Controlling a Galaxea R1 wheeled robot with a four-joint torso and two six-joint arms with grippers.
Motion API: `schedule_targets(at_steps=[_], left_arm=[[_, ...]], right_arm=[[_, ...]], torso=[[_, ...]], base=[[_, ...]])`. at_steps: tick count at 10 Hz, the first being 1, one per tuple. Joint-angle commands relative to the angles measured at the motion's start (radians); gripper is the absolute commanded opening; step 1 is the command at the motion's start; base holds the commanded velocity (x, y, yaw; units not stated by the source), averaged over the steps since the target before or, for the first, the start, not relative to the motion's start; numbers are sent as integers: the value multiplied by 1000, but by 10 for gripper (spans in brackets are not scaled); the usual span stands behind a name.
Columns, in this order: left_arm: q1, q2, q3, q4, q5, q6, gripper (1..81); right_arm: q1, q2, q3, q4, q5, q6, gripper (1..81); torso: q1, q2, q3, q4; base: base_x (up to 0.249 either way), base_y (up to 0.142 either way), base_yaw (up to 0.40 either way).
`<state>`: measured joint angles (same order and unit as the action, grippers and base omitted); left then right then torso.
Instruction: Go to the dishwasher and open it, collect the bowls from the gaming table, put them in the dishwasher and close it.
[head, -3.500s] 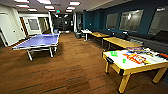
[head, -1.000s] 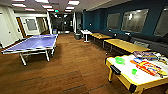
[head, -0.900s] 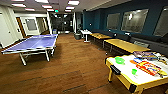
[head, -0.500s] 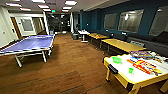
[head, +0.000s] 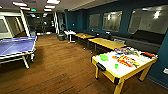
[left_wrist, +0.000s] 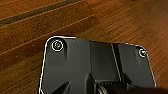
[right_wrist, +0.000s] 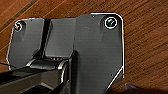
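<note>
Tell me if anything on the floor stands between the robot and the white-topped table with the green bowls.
Nothing visible does. The wood floor runs bare up to the white-topped table. The wide green bowl sits near its closer edge, beside the colourful game boxes. The ping-pong table stands off to the other side.

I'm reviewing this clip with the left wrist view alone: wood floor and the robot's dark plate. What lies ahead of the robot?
Observer: In the head view, the white-topped gaming table on yellow legs stands ahead to the right.
Operator: Any bowls on it?
Observer: Yes, a wide green bowl, and a small pale green bowl nearer the front edge.
Operator: Anything on the other side?
Observer: A blue table-tennis table on the left.
</note>
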<state>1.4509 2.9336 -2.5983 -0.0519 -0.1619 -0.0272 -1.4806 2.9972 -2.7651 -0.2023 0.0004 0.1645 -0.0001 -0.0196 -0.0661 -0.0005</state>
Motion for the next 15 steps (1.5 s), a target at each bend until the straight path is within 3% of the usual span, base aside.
schedule_targets(at_steps=[1,15], left_arm=[[-56,-10,4,6,44,0,811],[-56,-5,4,11,44,0,811]], right_arm=[[53,-4,-4,5,-50,7,811],[52,2,-4,4,-50,6,811]], torso=[[0,0,0,0],[0,0,0,0]], base=[[0,0,-390],[0,0,-392]])
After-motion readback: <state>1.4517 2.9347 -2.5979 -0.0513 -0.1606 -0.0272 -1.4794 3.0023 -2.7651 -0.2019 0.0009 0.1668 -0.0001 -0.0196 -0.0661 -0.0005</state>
